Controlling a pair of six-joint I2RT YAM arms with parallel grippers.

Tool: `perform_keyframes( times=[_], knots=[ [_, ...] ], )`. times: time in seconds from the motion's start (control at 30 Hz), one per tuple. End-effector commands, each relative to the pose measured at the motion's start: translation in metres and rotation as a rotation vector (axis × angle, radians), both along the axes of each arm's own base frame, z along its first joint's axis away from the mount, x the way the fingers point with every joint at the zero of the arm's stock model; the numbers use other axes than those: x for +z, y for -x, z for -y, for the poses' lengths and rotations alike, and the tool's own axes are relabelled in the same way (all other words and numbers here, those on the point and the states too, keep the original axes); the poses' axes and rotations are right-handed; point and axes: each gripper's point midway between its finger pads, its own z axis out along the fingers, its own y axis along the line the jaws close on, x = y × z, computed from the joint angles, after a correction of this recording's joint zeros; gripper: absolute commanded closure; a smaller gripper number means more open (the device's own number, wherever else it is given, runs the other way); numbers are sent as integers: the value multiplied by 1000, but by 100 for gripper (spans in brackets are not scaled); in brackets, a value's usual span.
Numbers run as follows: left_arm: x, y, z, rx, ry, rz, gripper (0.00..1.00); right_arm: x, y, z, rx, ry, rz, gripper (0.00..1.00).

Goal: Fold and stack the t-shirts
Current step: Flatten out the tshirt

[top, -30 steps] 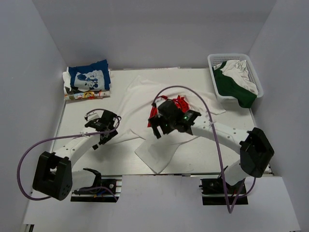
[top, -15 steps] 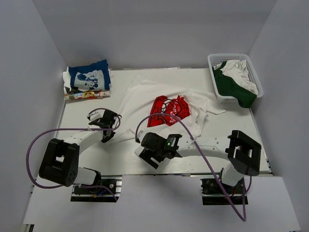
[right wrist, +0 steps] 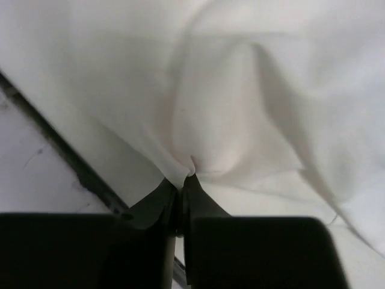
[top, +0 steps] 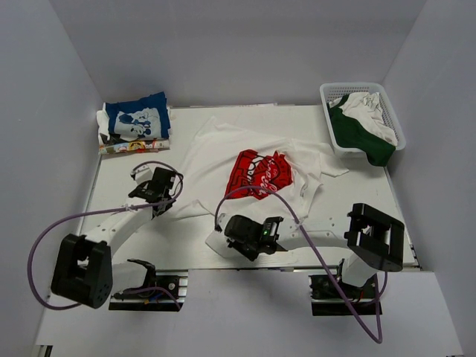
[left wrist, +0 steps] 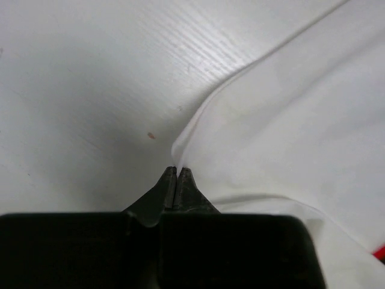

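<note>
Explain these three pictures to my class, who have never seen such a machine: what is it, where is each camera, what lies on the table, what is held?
Two robot arms are bolted at the near edge of a table. The wide picture looks down from above; the close-ups come from a camera on each wrist. On it lie a white t-shirt with a red logo, a folded blue t-shirt atop a pile, and a basket of clothes. The left gripper and right gripper are each shut on the white t-shirt's edge.
</note>
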Motion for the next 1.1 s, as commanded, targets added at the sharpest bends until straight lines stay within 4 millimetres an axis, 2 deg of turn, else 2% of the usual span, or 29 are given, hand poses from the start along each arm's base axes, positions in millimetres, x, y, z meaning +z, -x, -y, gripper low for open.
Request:
perform_keyframes(
  times=[0.0, 0.1, 0.13, 0.17, 0.2, 0.23, 0.3, 0.33, 0.37, 0.4, 0.43, 0.47, 0.5, 0.57, 0.6, 0.63, 0.67, 0.7, 0.73, 0.77, 0.8, 0.83, 0.87, 0.9, 0.93, 0.97, 1.0, 1.03, 1.07],
  knots=[
    [48, -21, 1, -18, -3, 153, 100, -3, -23, 17, -141, 28, 80, 100],
    [77, -34, 5, -31, 13, 238, 100, 39, -67, 15, -314, -57, 238, 100],
    [86, -36, 6, -31, 21, 263, 100, 74, -92, 21, -413, -108, 336, 100],
    [98, -41, 7, -36, 25, 294, 100, 89, -105, 25, -464, -137, 368, 100],
    [104, -44, 6, -30, 22, 308, 100, 116, -121, 22, -513, -202, 399, 100],
    [112, -48, 6, -30, 14, 330, 100, 150, -132, 31, -572, -282, 455, 100],
    [133, -57, 5, -16, 14, 380, 100, 183, -154, 47, -654, -338, 519, 100],
    [140, -59, 4, -15, 5, 394, 100, 219, -163, 63, -737, -401, 602, 100],
    [147, -63, 5, -13, 13, 421, 100, 234, -168, 68, -767, -441, 633, 100],
    [158, -67, 6, -11, 25, 459, 100, 246, -180, 85, -811, -437, 675, 100],
    [172, -75, 12, -27, 50, 509, 100, 277, -182, 92, -844, -507, 711, 100],
    [181, -79, 15, -43, 59, 534, 100, 295, -190, 98, -875, -550, 746, 100],
    [199, -85, 19, -55, 74, 578, 100, 307, -194, 105, -885, -550, 778, 100],
    [221, -92, 22, -76, 74, 619, 100, 357, -200, 124, -946, -591, 867, 100],
    [249, -96, 21, -69, 74, 676, 100, 372, -200, 132, -963, -607, 890, 100],
    [264, -97, 21, -73, 75, 705, 100, 403, -198, 142, -965, -633, 940, 100],
    [291, -98, 21, -86, 66, 755, 100, 431, -193, 148, -968, -690, 964, 100],
    [309, -95, 19, -90, 66, 793, 100, 462, -185, 161, -967, -741, 1003, 100],
    [337, -91, 17, -99, 60, 854, 100, 474, -181, 168, -956, -738, 1032, 100],
    [354, -86, 15, -103, 58, 895, 100, 501, -172, 178, -953, -803, 1050, 100],
    [378, -73, 14, -120, 77, 963, 100, 514, -161, 191, -949, -834, 1061, 100],
    [401, -63, 12, -130, 84, 1023, 100, 521, -156, 191, -903, -845, 1064, 100],
    [421, -53, 14, -173, 87, 1084, 100, 546, -141, 197, -854, -934, 1064, 100],
    [444, -33, 12, -193, 101, 1156, 100, 547, -133, 196, -796, -941, 1045, 100],
    [462, -20, 12, -217, 112, 1204, 100, 552, -127, 195, -754, -961, 1040, 100],
    [478, -7, 19, -278, 133, 1250, 100, 569, -112, 205, -724, -1019, 1036, 100],
    [490, 4, 20, -311, 140, 1285, 100, 574, -100, 198, -637, -1066, 1006, 100],
    [512, 27, 20, -340, 160, 1352, 100, 585, -89, 204, -605, -1106, 1007, 100],
    [521, 39, 29, -414, 185, 1376, 100, 590, -79, 207, -576, -1138, 992, 100]
  ],
)
